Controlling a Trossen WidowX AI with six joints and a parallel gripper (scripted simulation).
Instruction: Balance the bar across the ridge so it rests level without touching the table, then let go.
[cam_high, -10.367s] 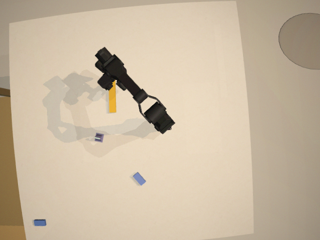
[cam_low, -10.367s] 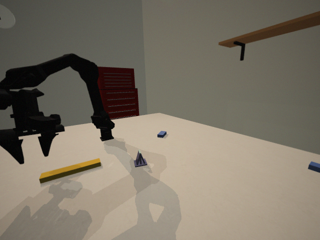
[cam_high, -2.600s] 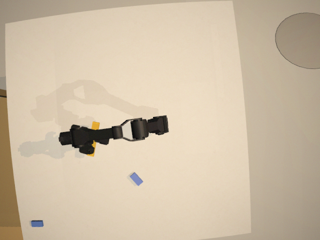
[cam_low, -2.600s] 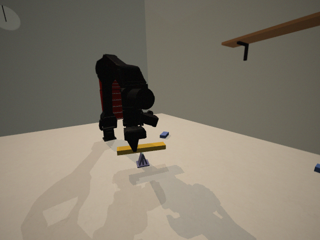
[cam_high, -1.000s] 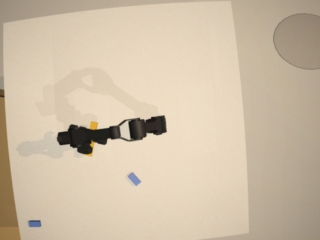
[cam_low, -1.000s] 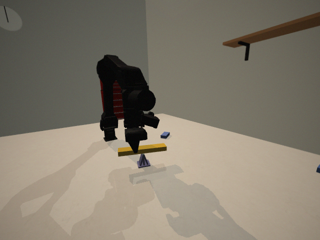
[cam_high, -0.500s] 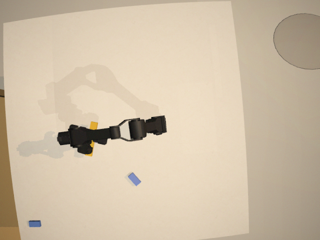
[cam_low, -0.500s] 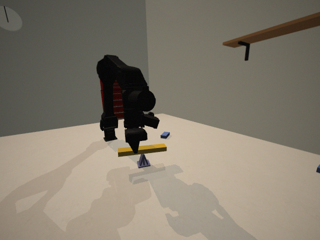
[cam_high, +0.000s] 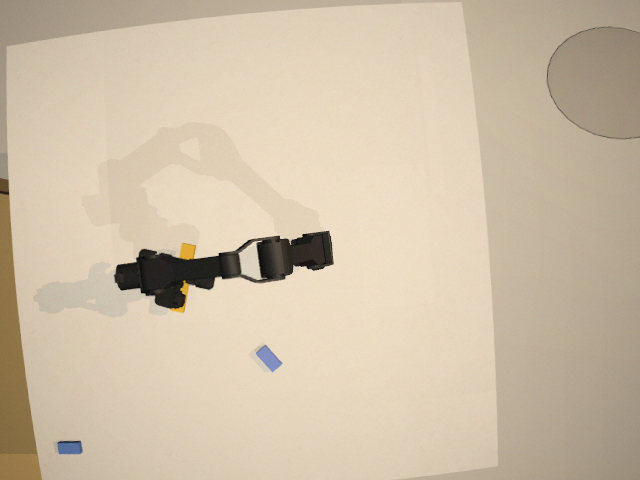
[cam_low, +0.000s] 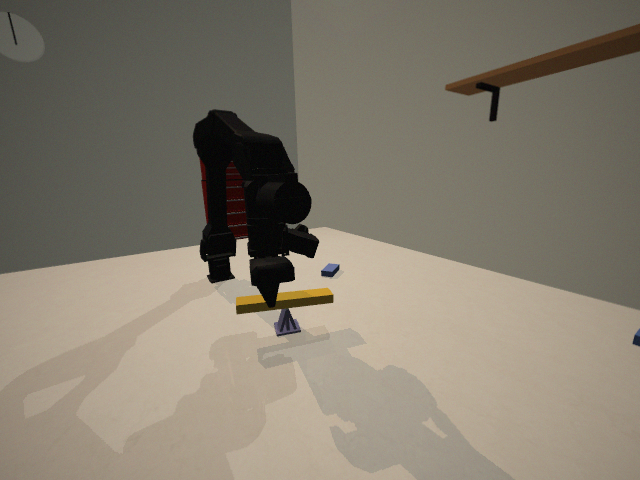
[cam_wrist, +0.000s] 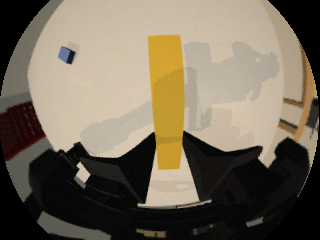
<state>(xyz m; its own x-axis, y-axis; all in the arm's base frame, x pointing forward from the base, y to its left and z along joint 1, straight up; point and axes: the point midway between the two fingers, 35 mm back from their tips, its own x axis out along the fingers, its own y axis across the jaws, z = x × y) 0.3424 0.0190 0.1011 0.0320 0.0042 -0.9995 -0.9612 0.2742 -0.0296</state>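
Observation:
A yellow bar (cam_high: 187, 251) (cam_low: 310, 297) (cam_wrist: 168, 90) is held roughly level above the table, its right end slightly higher in the exterior view. My gripper (cam_low: 271, 304) (cam_wrist: 168, 134) is shut on the bar, left of its middle in that view. The small purple ridge (cam_low: 286, 323) stands on the table directly under the bar, near the bar's middle. Its top meets or nearly meets the bar's underside; I cannot tell whether they touch. The ridge is hidden in the top view and in the wrist view.
A blue block (cam_high: 269, 358) (cam_low: 330, 269) (cam_wrist: 66, 54) lies on the table (cam_high: 361, 335) on the arm's side of the bar. Another blue block (cam_high: 69, 447) (cam_low: 636, 337) lies near a table corner. A wooden shelf (cam_low: 547, 59) is on the wall.

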